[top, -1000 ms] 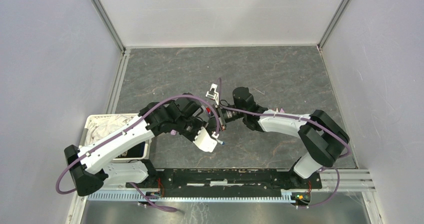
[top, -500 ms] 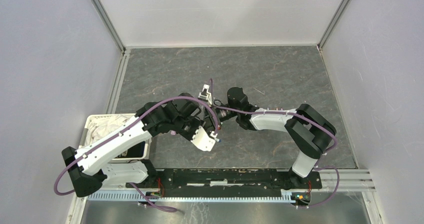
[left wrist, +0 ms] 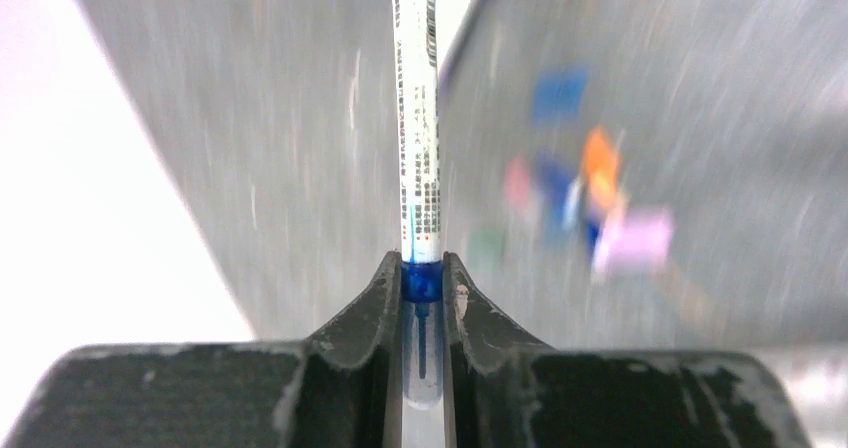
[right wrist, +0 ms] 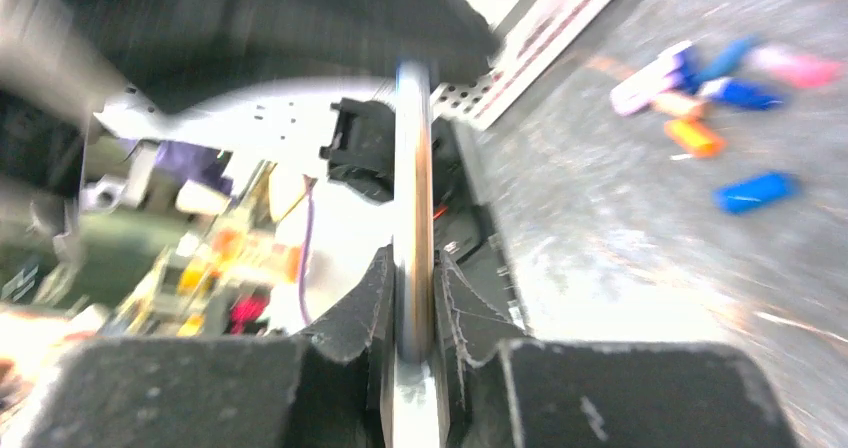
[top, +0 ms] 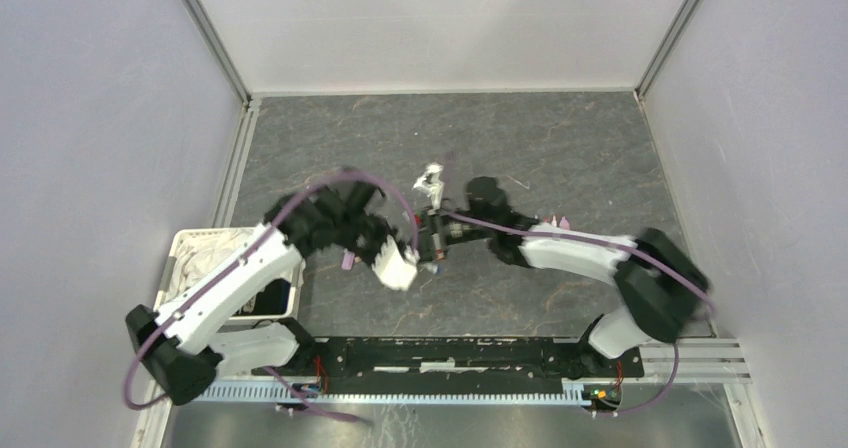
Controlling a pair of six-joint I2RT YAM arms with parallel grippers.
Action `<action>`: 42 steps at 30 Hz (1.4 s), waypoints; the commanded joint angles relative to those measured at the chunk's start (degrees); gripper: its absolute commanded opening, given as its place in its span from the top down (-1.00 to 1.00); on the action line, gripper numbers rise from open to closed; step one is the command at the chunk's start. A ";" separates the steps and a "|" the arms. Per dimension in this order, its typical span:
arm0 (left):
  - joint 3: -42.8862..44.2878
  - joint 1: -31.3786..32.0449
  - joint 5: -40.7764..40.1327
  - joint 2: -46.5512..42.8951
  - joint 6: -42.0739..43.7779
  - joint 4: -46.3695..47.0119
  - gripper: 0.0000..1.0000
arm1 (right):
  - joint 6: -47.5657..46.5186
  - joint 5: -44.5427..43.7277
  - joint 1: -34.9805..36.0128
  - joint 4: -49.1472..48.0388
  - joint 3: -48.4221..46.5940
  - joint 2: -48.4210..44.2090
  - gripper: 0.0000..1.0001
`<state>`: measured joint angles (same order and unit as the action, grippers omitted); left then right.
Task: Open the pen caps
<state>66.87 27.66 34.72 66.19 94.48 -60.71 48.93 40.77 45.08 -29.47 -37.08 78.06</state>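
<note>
- Along the near edge a black mounting rail carries both bases. The left arm and right arm bend inward from it over the dark grey table.
- Just past the left base stands a white bin with pale cloth bunched inside (the arm hides part of its right side).
- Toward the middle of the table the two grippers meet head-on, very close together in the top view.
- The left gripper has its jaws clamped on the pen at the pen's blue end. The white, printed barrel runs straight out ahead between the fingertips.
- The right gripper has its jaws pinched together on the pen's slim pale barrel. The barrel is motion-blurred here and leads on toward the dark bulk of the other arm.
- The pen caps lie loose on the table beyond the grippers. The right wrist view shows blue, orange, pink and pale lilac ones bunched together, with another blue one a little apart. The left wrist view shows them only as smeared patches of colour.
- Farthest off, pale walls close in the table.
</note>
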 commanded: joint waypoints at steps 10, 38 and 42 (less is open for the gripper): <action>5.57 4.33 -19.67 -1.61 9.33 -8.77 0.95 | -11.42 11.08 -5.02 26.83 15.35 -14.03 1.00; 4.53 21.07 -8.37 2.58 -18.93 1.68 0.95 | 4.64 19.42 -1.10 0.49 -14.49 8.60 -0.17; 4.02 21.36 -8.74 2.71 -18.91 2.72 0.95 | 5.48 19.55 -0.38 0.49 -16.35 10.78 -0.08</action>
<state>71.46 48.25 25.23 68.75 78.65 -61.93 52.31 59.51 43.99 -24.69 -49.39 87.09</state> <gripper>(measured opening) 0.195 0.563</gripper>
